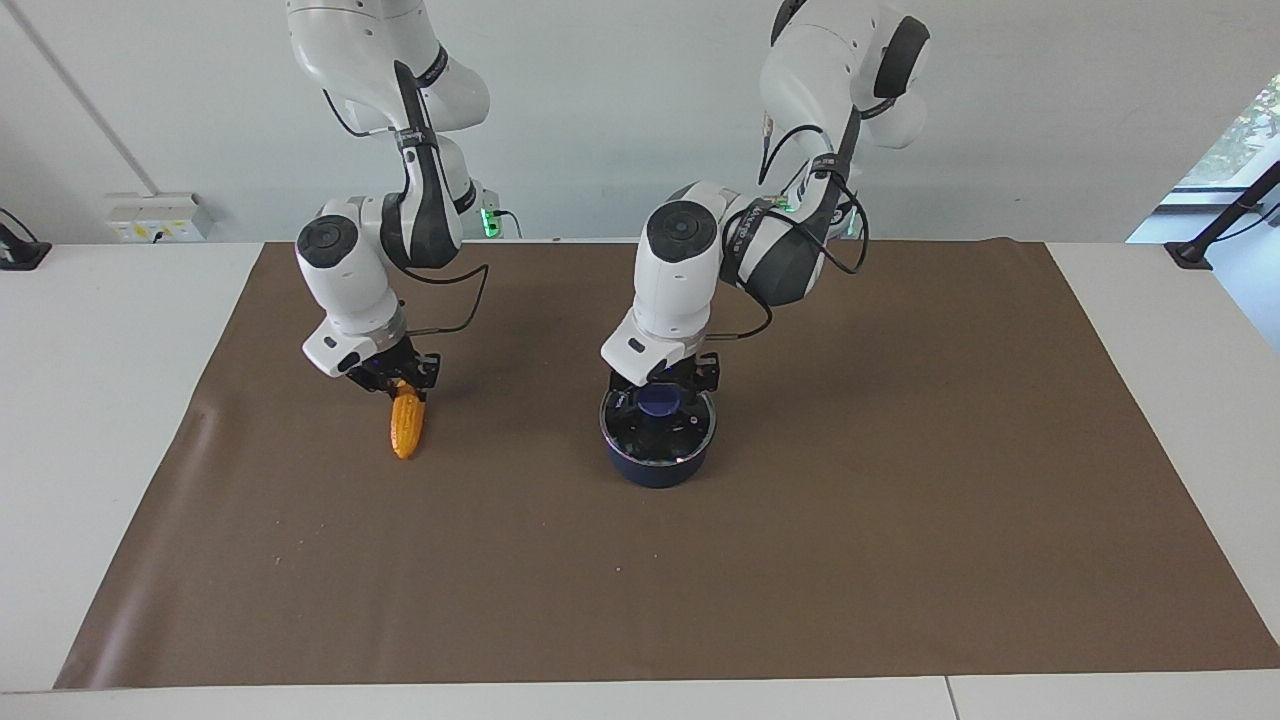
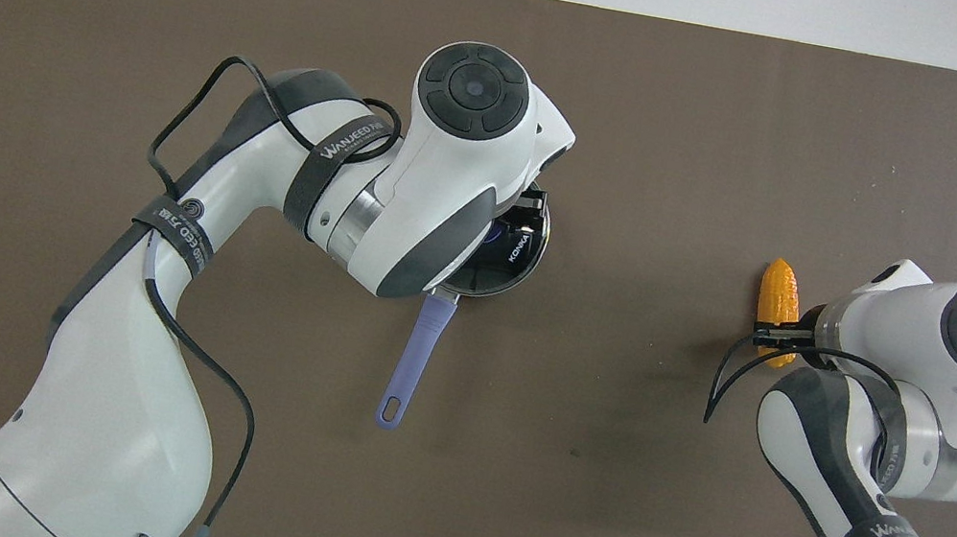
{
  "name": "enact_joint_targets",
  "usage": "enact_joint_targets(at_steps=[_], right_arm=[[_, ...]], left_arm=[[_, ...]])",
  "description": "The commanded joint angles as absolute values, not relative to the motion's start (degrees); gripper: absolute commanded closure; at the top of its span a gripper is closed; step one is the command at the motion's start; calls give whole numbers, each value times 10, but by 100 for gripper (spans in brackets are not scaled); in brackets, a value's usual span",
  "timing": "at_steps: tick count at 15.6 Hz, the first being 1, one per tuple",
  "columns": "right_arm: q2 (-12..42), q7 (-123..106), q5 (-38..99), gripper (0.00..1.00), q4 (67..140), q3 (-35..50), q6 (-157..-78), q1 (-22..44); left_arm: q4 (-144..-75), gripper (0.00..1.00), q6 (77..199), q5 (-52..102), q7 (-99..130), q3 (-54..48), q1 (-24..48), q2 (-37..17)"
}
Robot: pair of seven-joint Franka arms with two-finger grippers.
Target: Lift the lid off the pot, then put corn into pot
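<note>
The dark navy pot (image 1: 655, 466) stands mid-mat, its long blue-purple handle (image 2: 414, 365) pointing toward the robots. The clear glass lid (image 1: 692, 430) sits on the pot, blue-purple knob (image 1: 660, 401) up. My left gripper (image 1: 662, 388) is low over the lid, open, with a finger on each side of the knob. In the overhead view the left arm hides most of the lid. The yellow-orange corn (image 1: 405, 428) lies on the mat toward the right arm's end, and also shows in the overhead view (image 2: 778, 294). My right gripper (image 1: 403, 382) is down at the corn's end nearer the robots.
A brown mat (image 1: 800, 560) covers the white table (image 1: 100, 400). Nothing else lies on it. The pot's handle sticks out toward the robots beneath the left arm.
</note>
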State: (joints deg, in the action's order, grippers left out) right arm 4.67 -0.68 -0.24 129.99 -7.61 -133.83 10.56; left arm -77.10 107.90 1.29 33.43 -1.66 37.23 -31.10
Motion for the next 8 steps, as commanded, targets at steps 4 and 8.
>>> enact_joint_targets(at_steps=[4, 8], right_arm=[[89, -7, 4, 100, 1166, -75, -1225, 125], [102, 18, 4, 100, 1107, -75, -1171, 148]], left_arm=[[-779, 40, 1094, 4, 330, -10, 381, -309], [-778, 70, 1092, 4, 330, -10, 382, -309]])
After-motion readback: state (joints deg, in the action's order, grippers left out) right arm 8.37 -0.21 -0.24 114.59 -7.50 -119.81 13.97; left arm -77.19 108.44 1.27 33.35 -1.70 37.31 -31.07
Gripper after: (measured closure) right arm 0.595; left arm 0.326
